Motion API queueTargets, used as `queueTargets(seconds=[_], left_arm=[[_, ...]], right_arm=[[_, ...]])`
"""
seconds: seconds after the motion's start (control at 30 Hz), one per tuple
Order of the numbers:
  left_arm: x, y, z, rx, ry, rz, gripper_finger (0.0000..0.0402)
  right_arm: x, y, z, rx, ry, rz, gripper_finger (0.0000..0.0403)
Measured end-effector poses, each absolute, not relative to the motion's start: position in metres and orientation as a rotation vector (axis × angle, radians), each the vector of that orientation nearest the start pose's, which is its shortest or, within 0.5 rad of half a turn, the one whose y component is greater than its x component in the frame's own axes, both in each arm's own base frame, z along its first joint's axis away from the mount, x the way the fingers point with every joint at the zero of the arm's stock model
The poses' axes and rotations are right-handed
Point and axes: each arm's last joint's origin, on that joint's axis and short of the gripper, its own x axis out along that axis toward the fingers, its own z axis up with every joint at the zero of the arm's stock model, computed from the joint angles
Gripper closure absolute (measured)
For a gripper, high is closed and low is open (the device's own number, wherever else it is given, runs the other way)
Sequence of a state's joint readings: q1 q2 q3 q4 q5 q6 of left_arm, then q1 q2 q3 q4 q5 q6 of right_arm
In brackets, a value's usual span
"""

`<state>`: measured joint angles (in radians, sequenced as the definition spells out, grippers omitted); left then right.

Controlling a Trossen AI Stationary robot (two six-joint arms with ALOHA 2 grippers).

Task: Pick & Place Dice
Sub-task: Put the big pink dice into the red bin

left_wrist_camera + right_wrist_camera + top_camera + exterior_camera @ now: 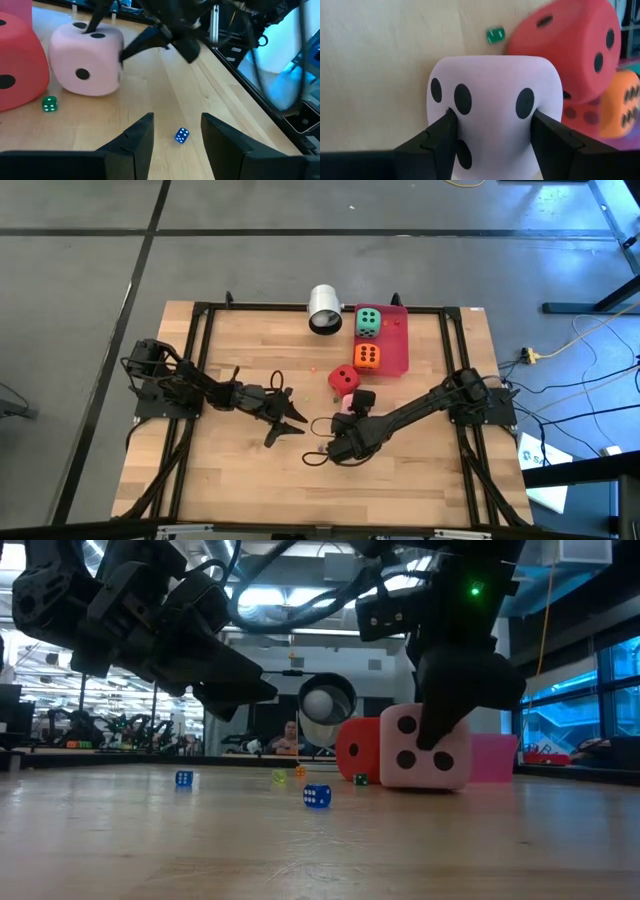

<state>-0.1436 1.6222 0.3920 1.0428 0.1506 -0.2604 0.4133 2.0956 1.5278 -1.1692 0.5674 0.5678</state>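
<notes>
Pink die between our right fingers, near the middle of the bench.

The pink die (490,115) looks soft and light (foam, we judge), so it should squash a little under pressure and grip well on its two opposite flat faces, where the right gripper (492,135) now has its fingers part open to either side of it. The red die (343,379) sits just beside it, toward the tray (398,352) at the bench's far edge, which carries the green die (368,322) and orange die (367,356). Our left gripper (176,135) hovers part open and empty over a tiny blue die (182,135).
</notes>
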Motion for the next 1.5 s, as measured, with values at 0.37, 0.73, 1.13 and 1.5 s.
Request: queueTargets(seconds=[0.37,0.73,1.13,1.5], left_arm=[[0.263,-0.042,0.138,-0.257,0.225,-0.268,0.0245],[0.263,-0.042,0.138,-0.248,0.224,-0.269,0.0245],[0.262,-0.044,0.146,-0.249,0.199,-0.337,0.0245],[0.26,-0.043,0.153,-0.244,0.17,-0.382,0.0245]], right_arm=[[0.354,0.138,0.185,-0.39,1.446,-0.53,0.02],[0.344,0.144,0.22,-0.527,1.41,-0.658,0.02],[0.299,0.146,0.309,-0.433,1.067,-0.664,0.02],[0.241,0.137,0.379,-0.329,0.76,-0.653,0.02]])
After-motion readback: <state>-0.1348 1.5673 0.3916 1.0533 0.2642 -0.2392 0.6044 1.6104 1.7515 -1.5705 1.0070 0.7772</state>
